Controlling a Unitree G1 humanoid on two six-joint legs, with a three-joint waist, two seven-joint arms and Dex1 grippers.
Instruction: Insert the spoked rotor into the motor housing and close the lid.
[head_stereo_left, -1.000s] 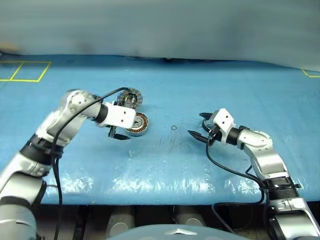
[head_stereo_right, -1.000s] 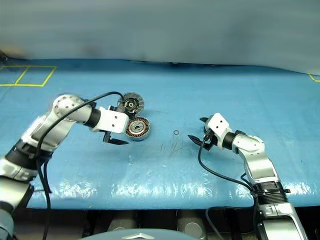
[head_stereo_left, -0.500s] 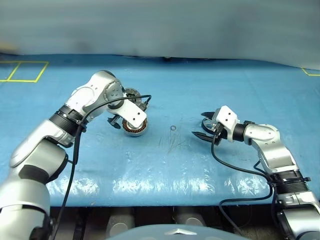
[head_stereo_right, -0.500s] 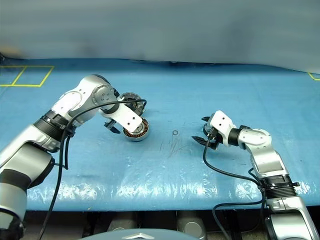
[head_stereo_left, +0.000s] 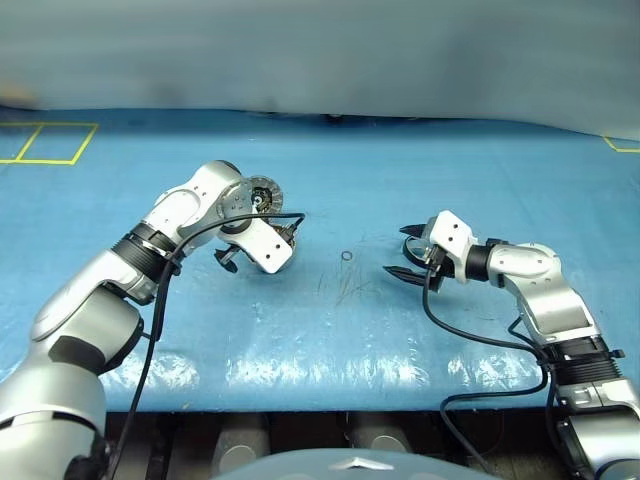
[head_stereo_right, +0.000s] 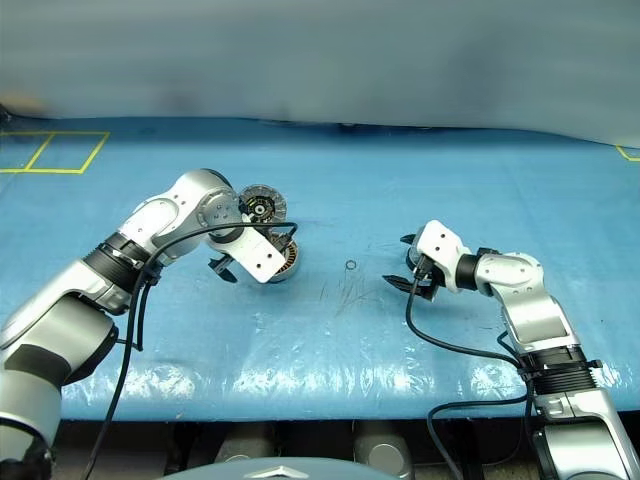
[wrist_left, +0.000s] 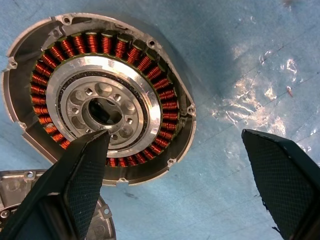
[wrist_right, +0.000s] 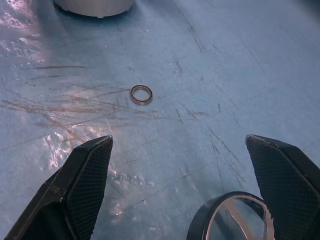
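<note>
We find the left gripper (wrist_left: 175, 185) pointing steeply down over the housing (wrist_left: 97, 95), its two black fingers (wrist_left: 82, 175) spread wide and gripping nothing. Seen along this gripper, one fingertip overlaps the housing's pale centre, while the other hangs over bare blue mat (head_stereo_left: 330, 330) beyond the housing's rim; whether the first tip touches the metal we cannot tell. The housing lies open side up, its ring of copper-orange windings exposed and its centre unfilled. The lid (head_stereo_left: 262, 194) sits just behind this gripper, against the housing's rim, ribbed face and dark centre showing.

The right gripper (head_stereo_left: 404, 251) hangs low over the mat, well apart from the left one and aimed towards it, fingers spread with nothing between them. The rotor (wrist_right: 235, 217) lies flat on the mat directly beneath this gripper, close to one fingertip; its dark rim and silvery spokes are partly in sight, and we see no contact with the fingers. A small ring (wrist_right: 141, 94) lies on the mat ahead of the right gripper, between it and the housing, apart from both. The rotor is not in the housing and the lid stands open
</note>
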